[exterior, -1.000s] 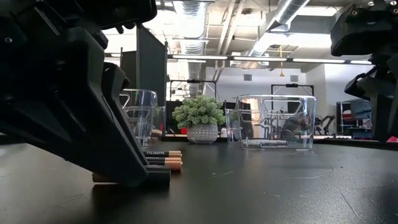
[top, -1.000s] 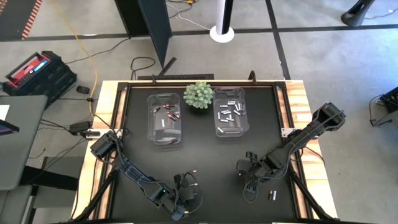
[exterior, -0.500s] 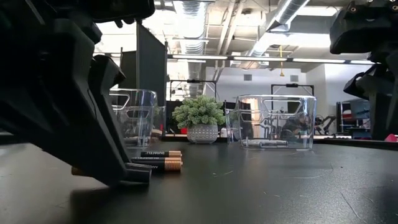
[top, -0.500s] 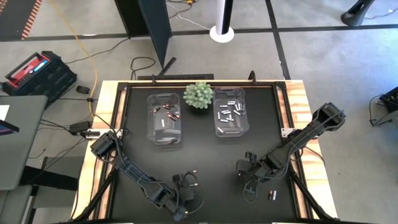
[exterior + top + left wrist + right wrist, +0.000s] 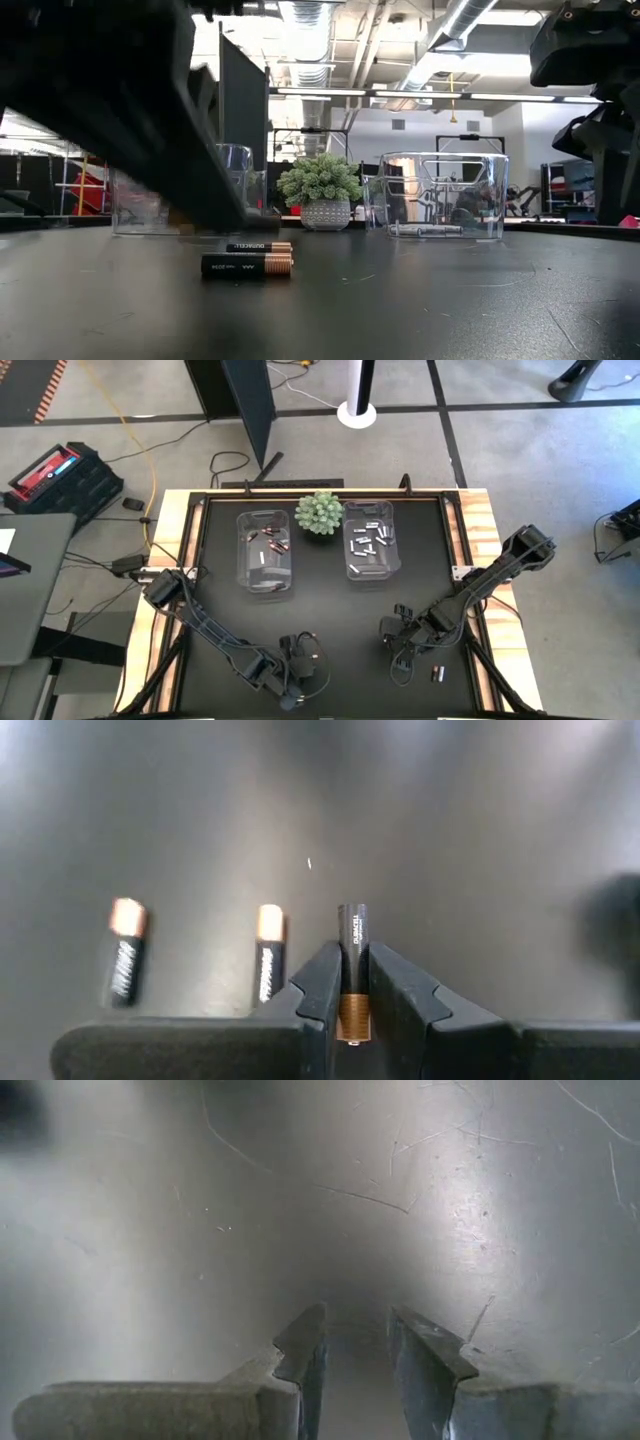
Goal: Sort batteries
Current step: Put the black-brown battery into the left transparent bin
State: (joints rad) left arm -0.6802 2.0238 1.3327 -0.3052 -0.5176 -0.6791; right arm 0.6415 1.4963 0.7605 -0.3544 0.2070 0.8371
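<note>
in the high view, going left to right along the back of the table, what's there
left clear bin with dark batteries → green plant → right clear bin with pale batteries

1 overhead, 1 table-level, 2 wrist cameras share the table (image 5: 330,610).

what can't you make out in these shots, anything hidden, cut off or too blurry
- Low view: the left arm is a dark blur that hides part of the left clear bin.
- High view: the dark battery by the right claw is too small to read, as are the bins' contents.
- Left wrist view: the left claw grips a battery; its copper end is in plain view between the fingers.
- Right wrist view: only bare tabletop shows between open fingers.
</note>
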